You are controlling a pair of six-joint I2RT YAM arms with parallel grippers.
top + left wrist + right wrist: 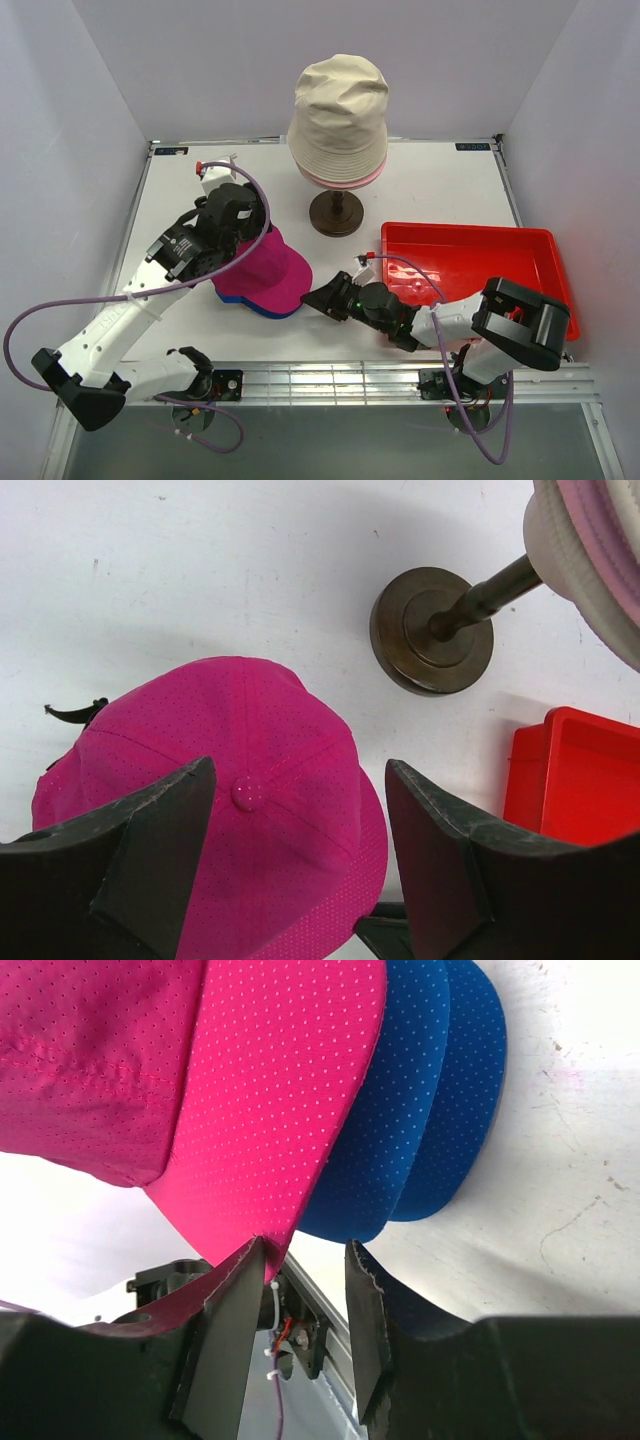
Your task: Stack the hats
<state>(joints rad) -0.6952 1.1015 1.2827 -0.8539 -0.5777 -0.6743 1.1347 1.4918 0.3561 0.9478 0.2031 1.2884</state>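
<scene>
Magenta cap (262, 268) covers blue cap (430, 1090) beside the stand (336, 213), where beige hat (338, 105) tops pink hat (345, 181); piles not yet joined. Left gripper (300, 770) and right gripper (305, 1248) gape, holding nothing.

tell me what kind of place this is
Probably a robot lab test booth: plain white walls enclose a white table, two robot arms are bolted along its near rail, and a beige hat sits on a stand.

Parted with a clear gap at the frame's foot, right gripper (305, 1255), one fingertip (250, 1260) touching the brim's edge on the magenta brimmed cap (270, 1080). Lying over the bright blue brimmed cap (430, 1110), both dotted with fine perforations, brims fanned side by side on the white table (570, 1160). Glimpsed through the gap: metal rail (318, 1305) and thin wires (283, 1332).
</scene>
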